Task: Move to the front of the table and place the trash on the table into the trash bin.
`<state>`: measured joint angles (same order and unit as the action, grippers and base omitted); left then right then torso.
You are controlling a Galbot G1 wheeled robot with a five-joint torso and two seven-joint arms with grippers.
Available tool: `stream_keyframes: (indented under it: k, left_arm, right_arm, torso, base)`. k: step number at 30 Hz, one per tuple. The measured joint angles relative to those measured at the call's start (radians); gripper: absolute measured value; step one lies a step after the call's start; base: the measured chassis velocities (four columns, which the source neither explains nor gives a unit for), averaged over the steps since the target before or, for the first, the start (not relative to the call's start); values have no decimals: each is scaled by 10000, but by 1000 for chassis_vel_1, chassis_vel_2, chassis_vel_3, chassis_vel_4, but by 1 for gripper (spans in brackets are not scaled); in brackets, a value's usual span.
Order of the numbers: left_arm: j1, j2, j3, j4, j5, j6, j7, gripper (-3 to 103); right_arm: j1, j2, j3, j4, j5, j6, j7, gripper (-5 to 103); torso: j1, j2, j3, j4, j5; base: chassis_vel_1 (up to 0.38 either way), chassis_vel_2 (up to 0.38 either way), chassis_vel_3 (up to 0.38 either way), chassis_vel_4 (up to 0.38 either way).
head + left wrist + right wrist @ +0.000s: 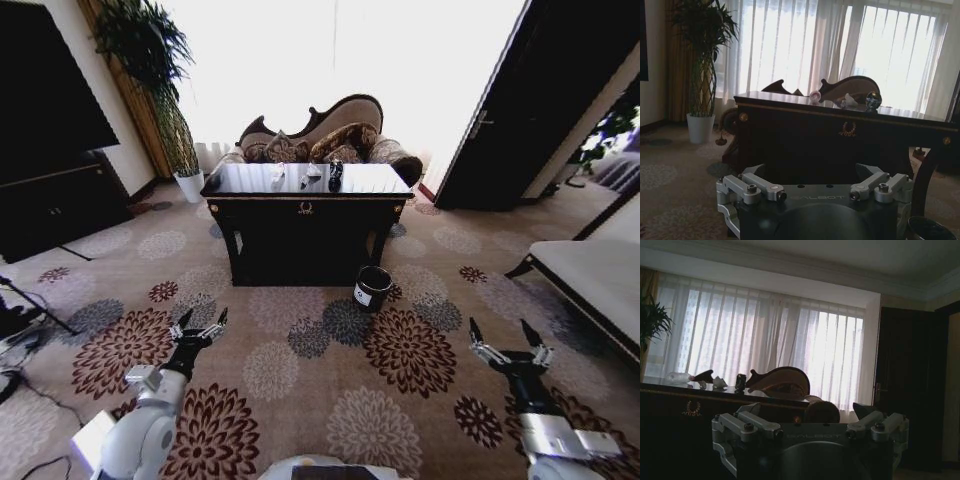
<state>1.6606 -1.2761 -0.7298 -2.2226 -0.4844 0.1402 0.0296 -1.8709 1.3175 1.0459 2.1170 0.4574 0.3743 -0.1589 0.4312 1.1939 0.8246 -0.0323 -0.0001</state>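
The table (305,210) stands ahead across the carpet, dark wood with a glossy top. On it lies the trash: a clear bottle (278,177), white paper scraps (311,179) and a dark crushed object (335,175). The black trash bin (372,288) sits on the floor by the table's front right leg. My left gripper (203,325) and right gripper (510,335) are held at about table-top height over the carpet, both open and empty, well short of the table. The left wrist view shows the bottle (815,96), paper (849,101), dark object (873,100) and bin rim (932,229).
A curved sofa (320,140) stands behind the table. A plant in a white pot (188,185) and a low TV cabinet (50,205) are at the left. A pale bench (590,275) is at the right. Cables (20,330) lie on the left floor.
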Motion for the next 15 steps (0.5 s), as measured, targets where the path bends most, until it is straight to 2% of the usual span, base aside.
stream_keyframes:
  k: [6, 10, 14, 15]
  left_arm:
    - [25, 10, 73, -57, 27, 0, -7, 100]
    - [111, 261, -38, -217, -40, 0, -44, 100]
    - [-115, 1203, -584, -118, -386, 36, -135, 100]
    - [-115, 1203, -584, -118, -386, 36, -135, 100]
  right_arm:
    - [-22, 6, 0, -9, 2, 69, -100, 100]
    - [-12, -4, 2, -104, 2, 115, -109, 100]
    - [54, -106, 43, -353, -93, 198, -108, 100]
    - [54, -106, 43, -353, -93, 198, -108, 100]
  torso:
    - [0, 0, 0, 0, 0]
    - [0, 0, 0, 0, -1]
    - [0, 0, -1, -1, 1]
    - [0, 0, -1, -1, 1]
  base:
    - [0, 0, 0, 0]
    - [0, 0, 0, 0]
    - [0, 0, 0, 0]
    - [0, 0, 0, 0]
